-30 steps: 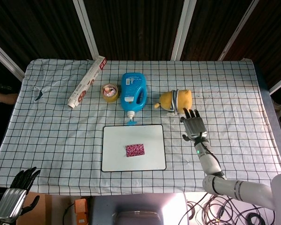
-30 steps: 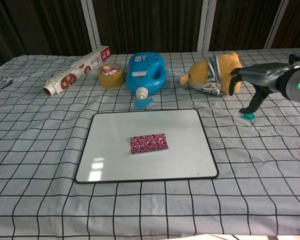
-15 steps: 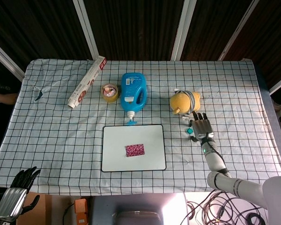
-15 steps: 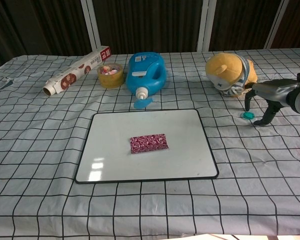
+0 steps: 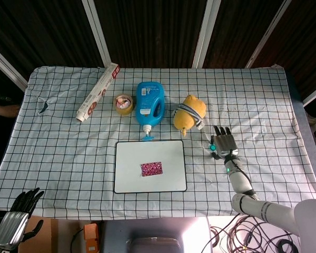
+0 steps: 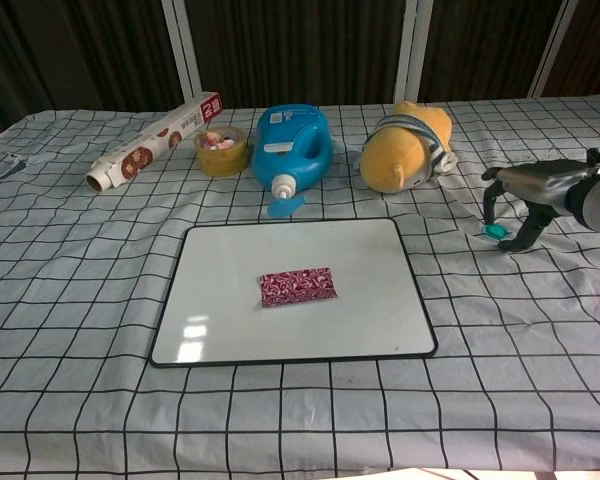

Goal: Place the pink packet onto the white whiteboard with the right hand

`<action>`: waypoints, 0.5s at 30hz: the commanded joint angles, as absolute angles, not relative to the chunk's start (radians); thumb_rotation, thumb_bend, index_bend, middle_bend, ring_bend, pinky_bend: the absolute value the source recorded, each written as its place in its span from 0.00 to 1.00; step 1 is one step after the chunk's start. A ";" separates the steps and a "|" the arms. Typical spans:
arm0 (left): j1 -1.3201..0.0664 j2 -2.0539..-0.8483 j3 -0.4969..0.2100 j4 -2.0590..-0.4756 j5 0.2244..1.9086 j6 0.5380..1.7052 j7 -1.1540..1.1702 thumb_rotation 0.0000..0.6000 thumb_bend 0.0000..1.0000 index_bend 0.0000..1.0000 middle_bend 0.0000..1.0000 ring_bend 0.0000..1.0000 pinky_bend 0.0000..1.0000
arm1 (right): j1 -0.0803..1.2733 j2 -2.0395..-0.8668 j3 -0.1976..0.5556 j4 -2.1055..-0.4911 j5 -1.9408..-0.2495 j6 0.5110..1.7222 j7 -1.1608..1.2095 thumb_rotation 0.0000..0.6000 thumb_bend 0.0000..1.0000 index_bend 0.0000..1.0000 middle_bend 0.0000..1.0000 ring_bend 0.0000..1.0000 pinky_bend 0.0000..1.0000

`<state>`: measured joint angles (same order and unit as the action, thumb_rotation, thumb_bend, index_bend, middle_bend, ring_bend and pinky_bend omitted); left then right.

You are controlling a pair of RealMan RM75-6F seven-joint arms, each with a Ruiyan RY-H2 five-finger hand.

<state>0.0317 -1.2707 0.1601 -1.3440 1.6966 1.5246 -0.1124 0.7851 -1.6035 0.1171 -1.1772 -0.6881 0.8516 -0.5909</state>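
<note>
The pink packet lies flat near the middle of the whiteboard, centre of the frame, so the placing looks done. The right hand sits at the right of the frame with fingers spread, holding nothing, its fingertips near a small teal piece on the cloth. The step in hand appears to be grasping that piece: stay low beside it and close the fingers on it, keeping off the plush toy above it. The left hand hangs empty at the lower left corner, fingers apart.
</note>
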 commanded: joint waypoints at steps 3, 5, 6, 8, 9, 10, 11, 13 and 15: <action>0.030 -1.273 0.160 -1.343 1.697 1.521 -0.112 1.00 0.37 0.00 0.00 0.00 0.00 | 0.783 -1.603 0.117 -1.182 -0.690 0.851 -0.595 1.00 0.22 0.46 0.00 0.00 0.02; 0.030 -1.273 0.160 -1.343 1.696 1.520 -0.111 1.00 0.37 0.00 0.00 0.00 0.00 | 0.783 -1.603 0.117 -1.184 -0.691 0.853 -0.599 1.00 0.22 0.47 0.00 0.00 0.02; 0.030 -1.273 0.160 -1.344 1.696 1.520 -0.112 1.00 0.37 0.00 0.00 0.00 0.00 | 0.783 -1.604 0.117 -1.185 -0.692 0.855 -0.601 1.00 0.22 0.48 0.00 0.00 0.02; 0.031 -1.272 0.160 -1.345 1.695 1.521 -0.113 1.00 0.37 0.00 0.00 0.00 0.00 | 0.782 -1.604 0.119 -1.187 -0.692 0.860 -0.605 1.00 0.22 0.50 0.00 0.00 0.02; 0.031 -1.272 0.160 -1.345 1.695 1.521 -0.113 1.00 0.37 0.00 0.00 0.00 0.00 | 0.782 -1.604 0.120 -1.187 -0.692 0.862 -0.605 1.00 0.22 0.50 0.00 0.00 0.02; 0.031 -1.272 0.160 -1.345 1.696 1.521 -0.113 1.00 0.37 0.00 0.00 0.00 0.00 | 0.781 -1.604 0.120 -1.189 -0.691 0.863 -0.606 1.00 0.22 0.50 0.00 0.00 0.02; 0.031 -1.272 0.161 -1.346 1.696 1.521 -0.112 1.00 0.37 0.00 0.00 0.00 0.00 | 0.781 -1.604 0.121 -1.190 -0.690 0.863 -0.607 1.00 0.22 0.51 0.00 0.00 0.02; 0.030 -1.272 0.160 -1.346 1.696 1.520 -0.111 1.00 0.37 0.00 0.00 0.00 0.00 | 0.780 -1.603 0.122 -1.192 -0.690 0.863 -0.609 1.00 0.22 0.51 0.00 0.00 0.02; 0.031 -1.272 0.160 -1.346 1.696 1.520 -0.111 1.00 0.37 0.00 0.00 0.00 0.00 | 0.779 -1.601 0.123 -1.197 -0.691 0.864 -0.609 1.00 0.22 0.52 0.00 0.00 0.02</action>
